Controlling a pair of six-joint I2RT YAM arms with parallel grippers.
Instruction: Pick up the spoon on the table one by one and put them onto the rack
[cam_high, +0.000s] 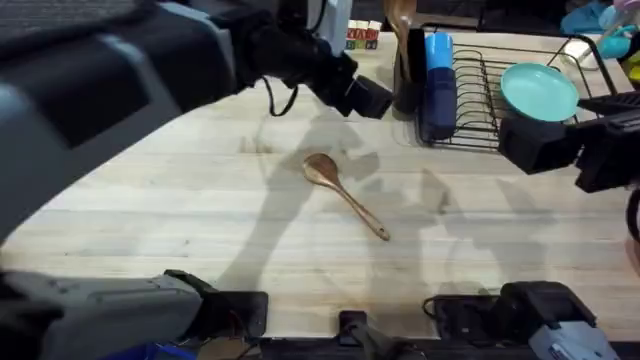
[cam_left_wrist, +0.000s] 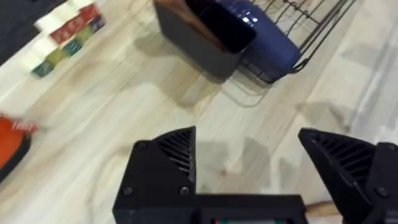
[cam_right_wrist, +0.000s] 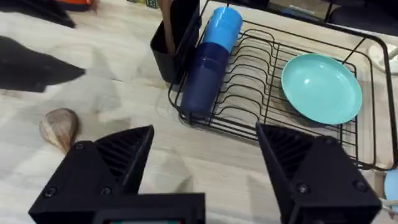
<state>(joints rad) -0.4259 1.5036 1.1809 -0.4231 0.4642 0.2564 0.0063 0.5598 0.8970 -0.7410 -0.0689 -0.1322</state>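
One brown wooden spoon (cam_high: 343, 193) lies flat on the table (cam_high: 180, 210), bowl toward the far left; its bowl (cam_right_wrist: 60, 126) also shows in the right wrist view. A second spoon (cam_high: 400, 18) stands in the black utensil holder (cam_left_wrist: 205, 40) at the left end of the rack (cam_high: 485, 100). My left gripper (cam_high: 365, 97) hovers just left of that holder; in its wrist view the left gripper (cam_left_wrist: 249, 168) is open over bare wood. My right gripper (cam_high: 522, 148) hangs in front of the rack, and the right gripper (cam_right_wrist: 205, 168) stands open with nothing in it.
A blue cup (cam_high: 437, 85) lies in the rack beside the holder, and a teal plate (cam_high: 540, 90) rests at its right end. Coloured blocks (cam_left_wrist: 68, 34) and an orange pouch (cam_left_wrist: 12, 140) sit at the table's far side. The left arm spans the left of the overhead view.
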